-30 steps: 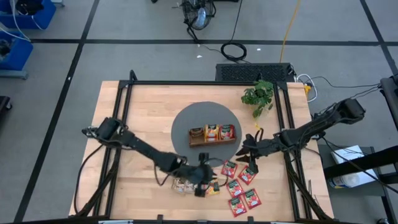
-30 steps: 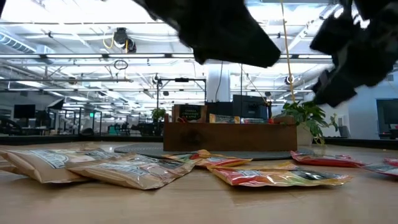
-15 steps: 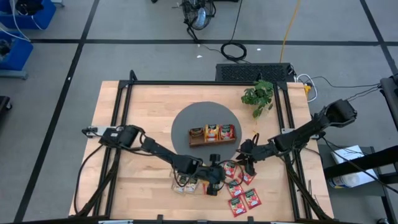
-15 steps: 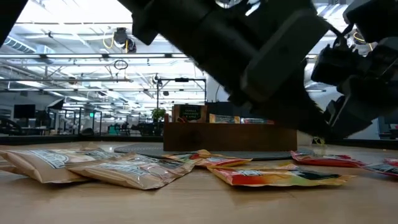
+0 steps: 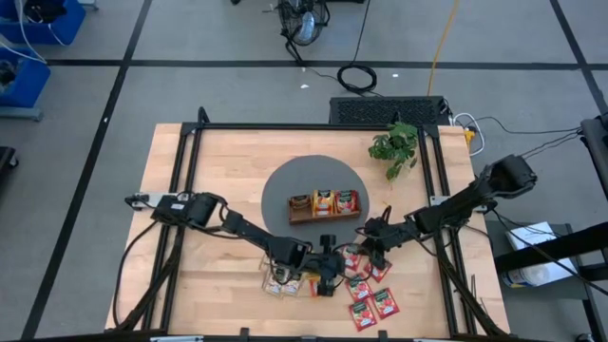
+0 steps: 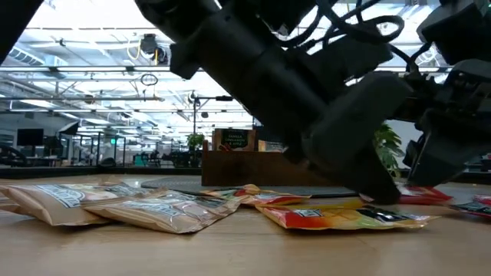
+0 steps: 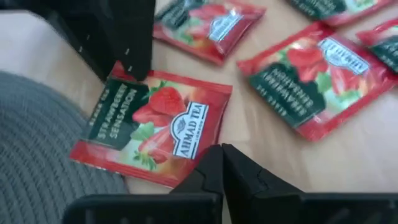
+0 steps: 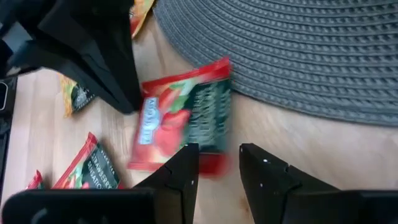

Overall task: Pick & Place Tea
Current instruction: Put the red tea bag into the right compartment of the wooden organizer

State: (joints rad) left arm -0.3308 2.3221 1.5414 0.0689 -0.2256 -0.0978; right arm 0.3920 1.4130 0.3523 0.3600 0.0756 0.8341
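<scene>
My left end effector [image 7: 222, 163] is fully closed and empty beside a red tea sachet [image 7: 152, 127] on the tabletop [image 7: 348, 162]. My right end effector [image 8: 217, 168], half open and empty, hovers over the same sachet. I judge the pick is not made; next, one must straddle its edge.

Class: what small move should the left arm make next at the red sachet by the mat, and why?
Probably raise the left gripper slightly to test its hold: its fingers are shut at the edge of the red strawberry sachet, which lies flat beside the grey mat. The right gripper, open, is close to the same sachet.
</scene>
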